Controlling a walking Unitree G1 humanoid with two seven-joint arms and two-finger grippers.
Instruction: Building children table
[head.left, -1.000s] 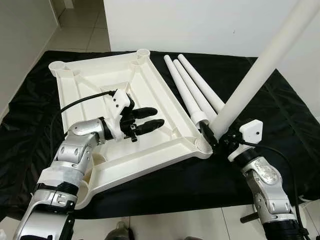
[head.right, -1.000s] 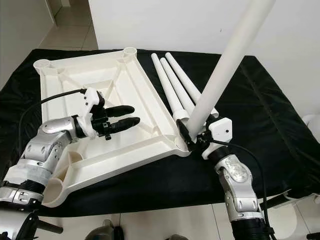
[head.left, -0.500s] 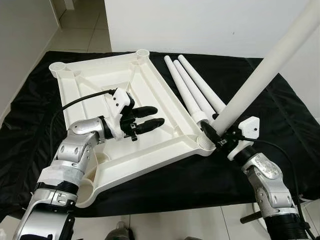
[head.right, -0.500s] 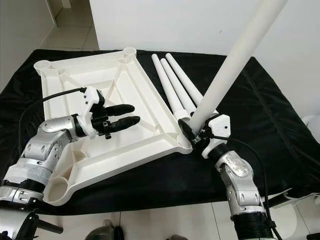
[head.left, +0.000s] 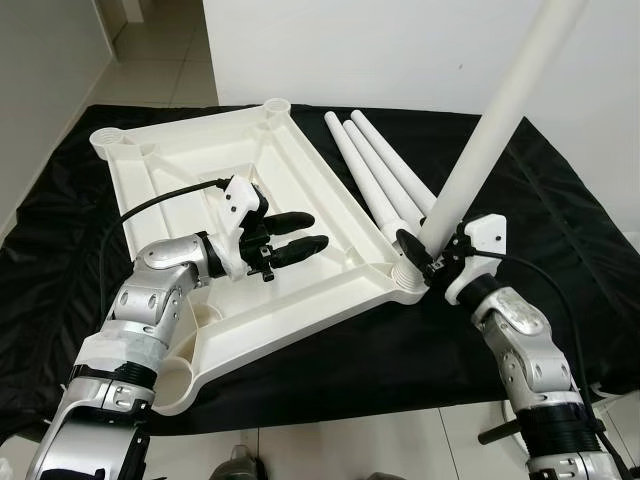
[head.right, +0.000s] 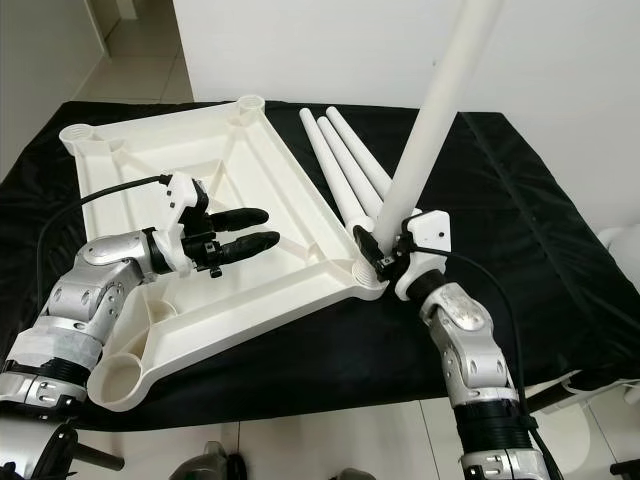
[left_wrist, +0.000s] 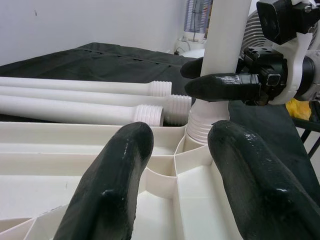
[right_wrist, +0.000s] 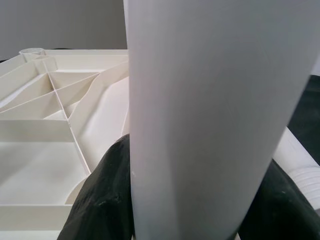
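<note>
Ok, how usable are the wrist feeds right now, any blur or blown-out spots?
Left wrist view: its own fingers are soft, close to the lens; the leg and socket stay sharp. Right wrist view: the leg is very near, shaded grey and featureless; the tabletop is clear. Neither is blown out.

Two arms are built of silver, jointed segments. A white wrist housing is carried on each arm, fed by a black cable. The left gripper (head.left: 300, 233) and right gripper (head.left: 415, 253) have long, rounded, glossy black fingers (left_wrist: 107, 192).
</note>
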